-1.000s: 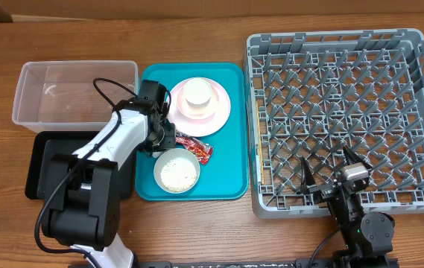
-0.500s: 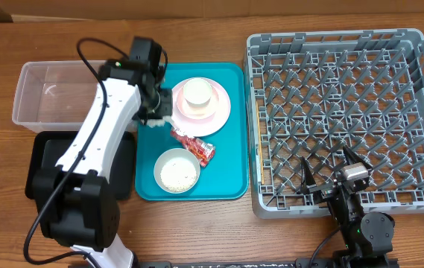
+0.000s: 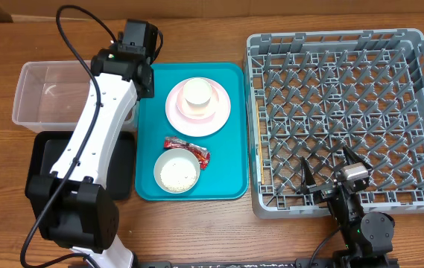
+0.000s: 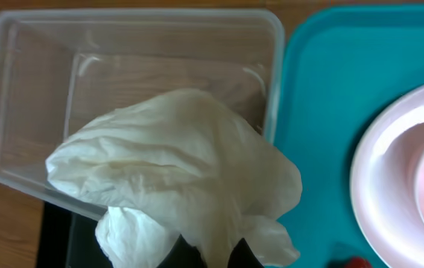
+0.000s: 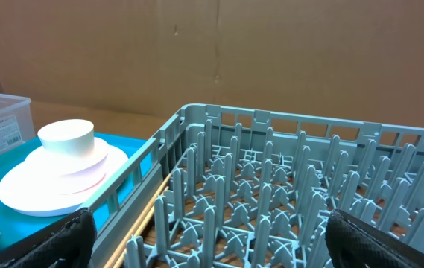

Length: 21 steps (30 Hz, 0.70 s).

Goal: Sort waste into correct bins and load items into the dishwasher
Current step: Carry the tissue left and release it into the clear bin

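My left gripper (image 4: 215,257) is shut on a crumpled white napkin (image 4: 174,171) and holds it above the right wall of the clear tub (image 4: 25,82). In the overhead view the gripper (image 3: 141,80) is at the tub's (image 3: 48,97) right end and the arm hides the napkin. The red wrapper (image 3: 188,151) lies on the teal tray (image 3: 226,175). Near it is a grey-green bowl (image 3: 177,172) holding rice. A white cup (image 3: 198,92) stands on the pink plate (image 3: 199,119). My right gripper (image 3: 338,182) is open and empty at the grey dish rack's (image 3: 346,89) near edge.
The black tray (image 3: 40,171) lies in front of the clear tub, partly under my left arm. Wooden sticks (image 5: 152,208) lie along the rack's left inner wall. The right wrist view shows the rack's pegs (image 5: 271,186) between my fingers, and the cup (image 5: 66,134) on the plate.
My left arm has lifted the napkin off the teal tray and carried it back and left to the clear tub's right end. The wrapper now lies uncovered. The right arm has not moved.
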Tool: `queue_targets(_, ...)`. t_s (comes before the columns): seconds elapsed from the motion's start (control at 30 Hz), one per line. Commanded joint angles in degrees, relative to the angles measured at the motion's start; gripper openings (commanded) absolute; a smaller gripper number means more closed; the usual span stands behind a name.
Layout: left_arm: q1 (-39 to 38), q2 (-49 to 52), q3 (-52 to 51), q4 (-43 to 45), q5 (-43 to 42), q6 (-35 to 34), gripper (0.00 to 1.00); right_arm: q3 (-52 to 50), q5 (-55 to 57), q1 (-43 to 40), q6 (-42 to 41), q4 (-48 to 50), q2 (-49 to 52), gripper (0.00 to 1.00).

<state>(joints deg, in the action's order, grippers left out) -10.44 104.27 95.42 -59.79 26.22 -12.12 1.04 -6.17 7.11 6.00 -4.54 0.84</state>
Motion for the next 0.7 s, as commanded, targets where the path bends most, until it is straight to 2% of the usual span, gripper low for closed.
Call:
queue_targets(0.0, 2.21, -0.90, 0.68, 0.72, 4.87, -4.26, 0.04, -0.59, -0.35, -0.22, 0.02, 0.31, -0.68, 1.00)
queue_targets(0.3, 9.01, 1.33, -4.17, 5.42, 1.14, -6.10, 0.05, -0.59, -0.35, -0.22, 0.02, 0.31, -0.68, 1.00)
queue_targets(0.37, 10.14, 1.38, -4.33, 6.32, -0.92, -6.08, 0.18, -0.59, -0.35, -0.22, 0.02, 0.31, -0.66, 1.00)
queue_targets(0.4, 10.93, 1.36, -4.26, 7.26, -2.51, -6.05, 0.41, -0.59, -0.35, -0.22, 0.04, 0.31, -0.68, 1.00)
queue_targets(0.43, 11.21, 1.36, -4.09, 7.48, -2.89, -5.86, 0.55, -0.59, -0.35, -0.22, 0.02, 0.31, -0.66, 1.00)
queue_targets(0.5, 11.21, 1.36, -3.82, 7.76, -2.93, -5.33, 0.72, -0.59, -0.35, -0.22, 0.02, 0.31, -0.68, 1.00)
queue_targets(0.57, 11.06, 1.18, -2.95, 7.13, -3.26, -4.52, 0.78, -0.59, -0.35, -0.22, 0.02, 0.31, -0.68, 1.00)
queue_targets(0.67, 9.77, 0.09, -0.57, 3.96, -3.43, -4.63, 0.82, -0.59, -0.35, -0.22, 0.02, 0.31, -0.68, 1.00)
